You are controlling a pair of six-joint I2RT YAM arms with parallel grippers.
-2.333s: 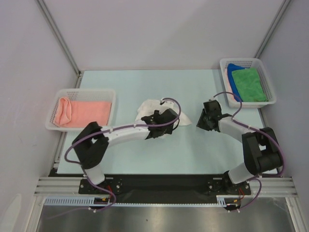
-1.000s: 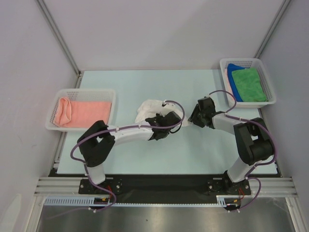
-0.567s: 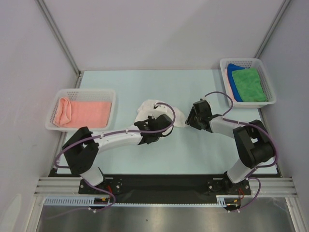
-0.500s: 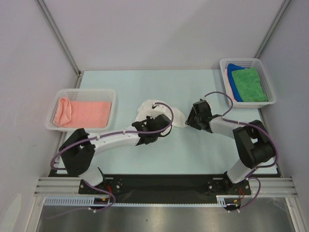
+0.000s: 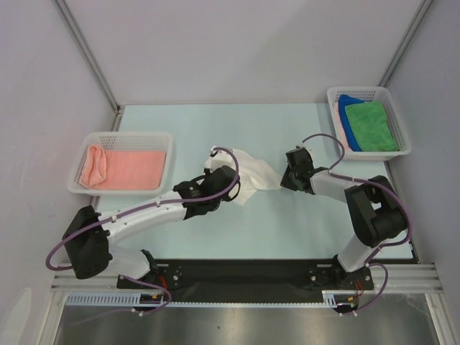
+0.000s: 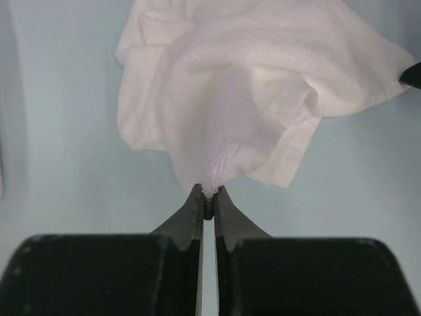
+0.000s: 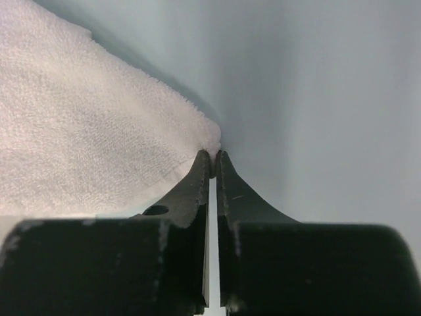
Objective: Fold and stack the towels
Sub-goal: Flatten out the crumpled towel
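White terry is hanging between our two claws. We are pinching the white towel with the left claw, its jaws nearly together on a gathered bit of cloth at the very tips. The rest is billowing away ahead of those tips in loose bunches. The right claw is also clamping narrow, nipping just a corner of the same towel. From there the cloth is spreading off to that claw's left, with bare table ahead and to its right. From above, the towel is running as a slack band from one claw to the other; we cannot tell how much of it is resting on the table.

We are judging the cloth as light, soft and floppy. It is sagging and creasing wherever we are not supporting it, so it is not going to hold any shape by itself. The pile looks grippy rather than slick, yet both holds are thin, and a sharp tug could be pulling a corner free. Corners and hems are the places worth taking. The left claw seems to be gripping a bunched fold rather than a clean corner, though we cannot be sure.

The pink towel is lying in a basket well out beyond the left claw's outer side. The green towel and blue towel are lying in another basket well beyond the right claw.
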